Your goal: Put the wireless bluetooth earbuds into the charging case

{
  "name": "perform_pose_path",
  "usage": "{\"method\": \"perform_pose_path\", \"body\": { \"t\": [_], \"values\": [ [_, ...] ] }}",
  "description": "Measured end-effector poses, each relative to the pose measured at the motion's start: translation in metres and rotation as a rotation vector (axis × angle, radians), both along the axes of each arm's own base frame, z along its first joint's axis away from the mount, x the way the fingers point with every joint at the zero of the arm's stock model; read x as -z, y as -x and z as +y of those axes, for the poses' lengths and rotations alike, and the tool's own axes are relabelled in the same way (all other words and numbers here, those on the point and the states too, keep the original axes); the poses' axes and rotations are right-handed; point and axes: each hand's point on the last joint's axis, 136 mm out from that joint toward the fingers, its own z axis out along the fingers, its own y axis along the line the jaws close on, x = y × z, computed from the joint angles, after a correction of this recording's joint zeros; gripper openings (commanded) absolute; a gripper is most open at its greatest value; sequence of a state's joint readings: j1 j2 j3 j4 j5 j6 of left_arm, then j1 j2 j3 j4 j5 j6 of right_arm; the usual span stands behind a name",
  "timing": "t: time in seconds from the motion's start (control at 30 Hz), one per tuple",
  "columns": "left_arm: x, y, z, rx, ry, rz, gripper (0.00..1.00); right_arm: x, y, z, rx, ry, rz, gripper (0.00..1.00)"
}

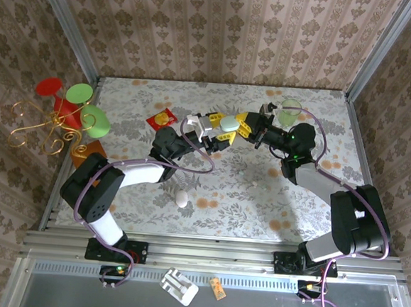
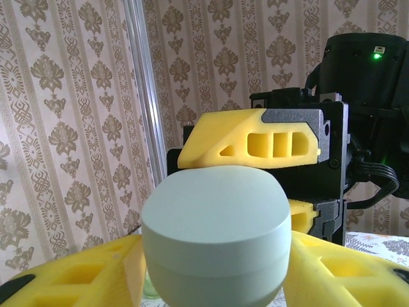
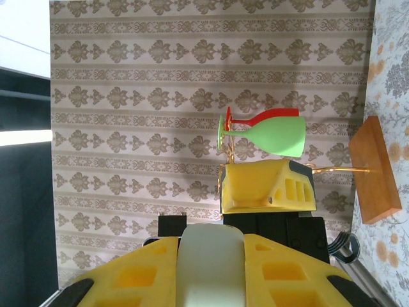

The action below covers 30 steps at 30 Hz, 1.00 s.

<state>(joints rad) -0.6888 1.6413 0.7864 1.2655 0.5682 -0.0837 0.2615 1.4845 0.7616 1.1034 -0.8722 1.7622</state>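
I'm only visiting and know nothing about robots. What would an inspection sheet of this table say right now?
Surface: flowered table cover, lying flat.
Job's things: pale case held up by the right gripper; earbuds too small to pick out for sure.
Clutter: white egg; red-and-yellow packet; pale green round piece; rack of red and green goblets at the left edge.
Grippers: left gripper part open around the case; right gripper shut on it from the opposite side.
Cables: purple cables loop off both arms.
Surroundings: patterned wallpaper walls; metal corner posts.
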Motion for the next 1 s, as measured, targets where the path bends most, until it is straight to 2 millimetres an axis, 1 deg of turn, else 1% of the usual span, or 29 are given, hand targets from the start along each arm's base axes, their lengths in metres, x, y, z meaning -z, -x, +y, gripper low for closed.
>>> {"method": "perform_pose_path", "body": {
  "t": [0.27, 0.33, 0.47, 0.73, 0.77, 0.87, 0.9, 1.0],
  "values": [
    [-0.002, 0.0, 0.0, 0.003, 0.005, 0.005, 0.57, 0.002, 0.0, 0.0, 0.001, 0.004, 0.004, 0.18],
    [-0.002, 0.0, 0.0, 0.003, 0.006, 0.006, 0.55, 0.003, 0.0, 0.0, 0.001, 0.005, 0.006, 0.18],
    [-0.002, 0.0, 0.0, 0.007, 0.005, 0.006, 0.47, 0.004, -0.001, 0.0, 0.003, 0.007, 0.008, 0.17],
    [-0.001, 0.002, -0.002, 0.018, 0.003, 0.014, 0.24, 0.004, -0.001, 0.0, 0.006, 0.008, 0.007, 0.18],
    [-0.001, 0.002, -0.002, 0.018, 0.003, 0.014, 0.23, 0.004, -0.001, 0.0, 0.006, 0.008, 0.007, 0.21],
    [-0.001, 0.002, -0.002, 0.019, 0.002, 0.014, 0.18, 0.004, -0.001, 0.0, 0.007, 0.011, 0.005, 0.41],
    [-0.001, 0.003, -0.002, 0.02, 0.002, 0.014, 0.17, 0.005, -0.001, 0.0, 0.008, 0.016, 0.005, 0.5],
    [-0.001, 0.002, -0.001, 0.019, 0.001, 0.014, 0.16, 0.01, -0.002, 0.0, 0.015, 0.04, 0.007, 0.69]
  ]
}}
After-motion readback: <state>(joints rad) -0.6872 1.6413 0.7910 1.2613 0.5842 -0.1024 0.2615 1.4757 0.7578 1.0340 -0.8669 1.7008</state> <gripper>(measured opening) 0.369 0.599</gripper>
